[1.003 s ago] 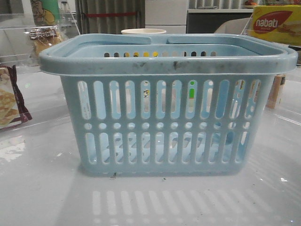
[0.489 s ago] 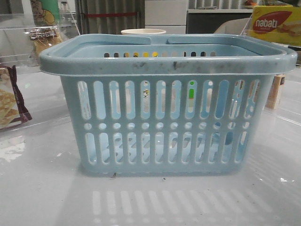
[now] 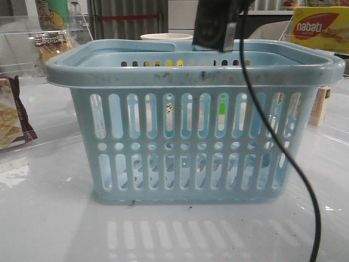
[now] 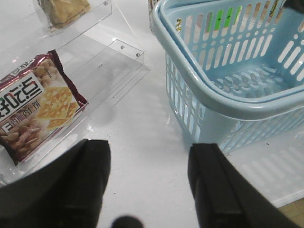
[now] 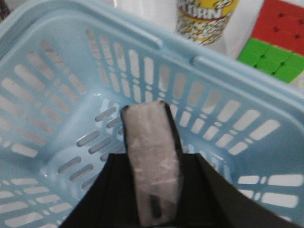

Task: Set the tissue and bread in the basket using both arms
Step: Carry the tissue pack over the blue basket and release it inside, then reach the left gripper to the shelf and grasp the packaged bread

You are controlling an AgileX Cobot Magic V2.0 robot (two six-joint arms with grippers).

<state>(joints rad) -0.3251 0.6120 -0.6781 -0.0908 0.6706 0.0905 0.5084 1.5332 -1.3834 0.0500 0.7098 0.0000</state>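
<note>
Tissue (image 5: 152, 156) is the step in hand: my right gripper (image 5: 152, 209) is pinching the small pack between its fingers and holds it over the open basket (image 3: 191, 73), whose bare slotted floor I see beneath it in the right wrist view. From the front, the pack (image 3: 215, 24) hangs at about 12 o'clock above the far rim, not yet down inside. Next I judge I should lower it toward the floor and part the fingers. My left gripper (image 4: 149, 185) is spread wide with nothing between its fingers, hovering over bare table (image 4: 137, 128) beside the basket's near corner. Bread, I think, is the bagged golden thing at about 10 o'clock from the basket (image 3: 52, 46), though it is small and dim there; the left arm must reach it afterwards.
</note>
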